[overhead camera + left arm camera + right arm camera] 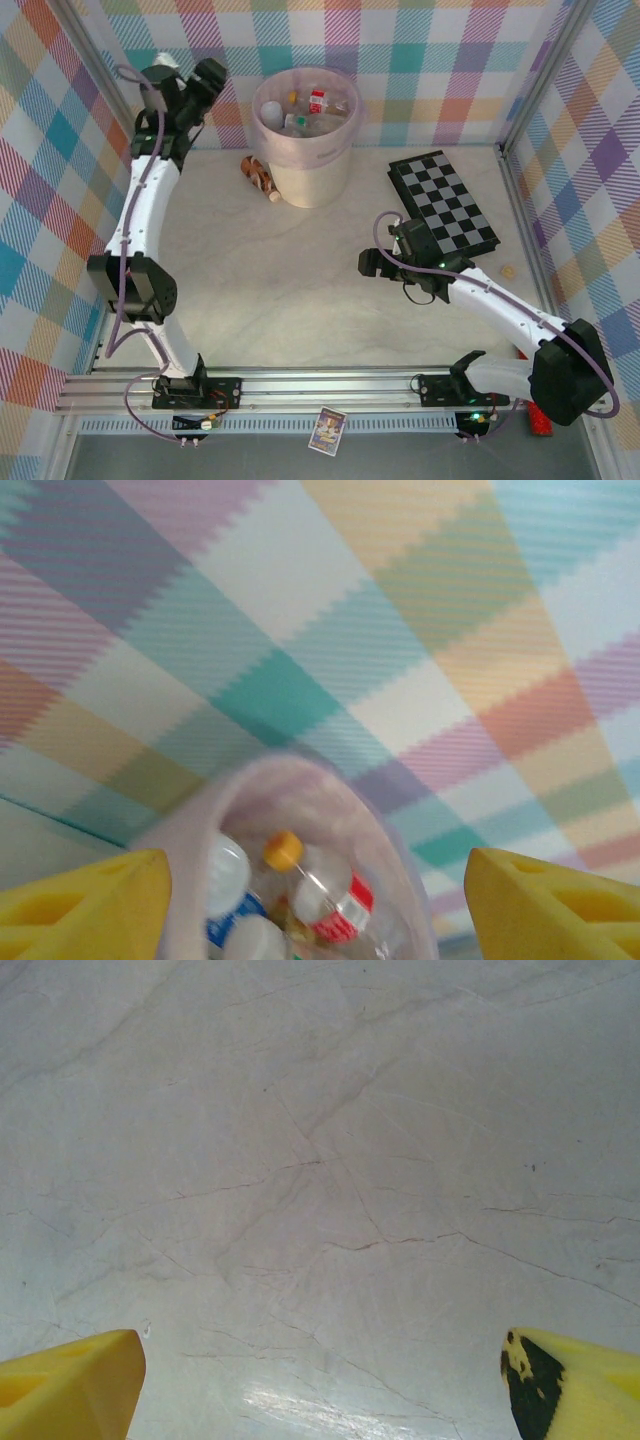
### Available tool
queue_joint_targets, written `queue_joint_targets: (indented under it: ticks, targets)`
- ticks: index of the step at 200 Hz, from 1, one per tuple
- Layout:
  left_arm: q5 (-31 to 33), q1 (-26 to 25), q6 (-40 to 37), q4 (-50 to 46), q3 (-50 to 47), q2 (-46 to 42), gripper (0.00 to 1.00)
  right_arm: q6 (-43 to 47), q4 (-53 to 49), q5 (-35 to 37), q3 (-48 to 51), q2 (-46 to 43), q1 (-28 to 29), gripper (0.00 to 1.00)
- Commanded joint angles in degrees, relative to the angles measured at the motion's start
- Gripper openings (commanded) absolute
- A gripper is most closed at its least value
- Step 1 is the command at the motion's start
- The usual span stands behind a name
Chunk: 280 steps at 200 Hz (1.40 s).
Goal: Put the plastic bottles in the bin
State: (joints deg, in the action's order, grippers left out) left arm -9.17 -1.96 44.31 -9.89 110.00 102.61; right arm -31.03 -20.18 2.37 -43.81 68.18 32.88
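Nearest me, my right gripper (375, 262) hangs low over the bare table (280, 290), spread wide with nothing in it. A little further back, the checkerboard (442, 200) lies flat off to the right. By the far wall stands the bin (305, 165), with several plastic bottles (318, 103) inside it. A brown-orange bottle (260, 172) lies on the table just beside its left side. My left gripper (212, 78) is raised up left of the bin, released and empty.

The left arm (140, 205) reaches to eleven o'clock, left gripper (318, 880) spread wide, empty; right gripper (320, 1365), near three o'clock, likewise gaping, empty
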Motion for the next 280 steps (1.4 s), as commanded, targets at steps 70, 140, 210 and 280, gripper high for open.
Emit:
queue_joint_targets:
  ticks: [70, 140, 210, 280]
  targets:
    - [-1.5, 2.0, 4.9, -5.5, -2.8, 14.9, 0.82, -0.4, -1.4, 1.1, -0.2, -1.9, -0.5, 0.92]
    - [-3.4, 1.8, 2.3, -9.9, 1.9, 27.5, 0.95, -0.6, -0.9, 0.6, -0.4, -0.9, -0.4, 0.92]
    - [-3.3, -1.4, -1.4, -20.0, 15.7, 37.7, 1.0, -0.6, -1.3, 0.6, -0.8, -0.1, -0.5, 0.92]
    - [-1.9, -1.6, 4.4, -16.8, 12.1, 38.9, 0.82, -0.4, -1.8, 1.1, -0.9, -0.8, -0.5, 0.92]
